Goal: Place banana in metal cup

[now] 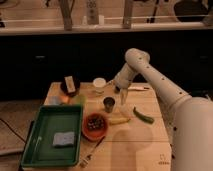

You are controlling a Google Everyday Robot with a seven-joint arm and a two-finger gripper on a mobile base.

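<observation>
**Banana on the counter, pincer above it**

The banana (119, 120) lies flat on the wooden counter (135, 150), just right of the orange bowl (95, 125) and just in front of the metal cup (109, 104), which stands upright. The pincer (121, 95) hangs from the white arm (150, 77), pointing down, to the right of the cup's rim and above and slightly behind the banana, apart from it. It is open, and nothing shows in it. A green curved vegetable (143, 115) lies to the right of the banana, near it. A whitish cup (99, 84) stands behind the metal cup. A green tray (40, 150) with a blue sponge (63, 138) sits on the left, and a fork (91, 153) lies in front of the bowl.
</observation>
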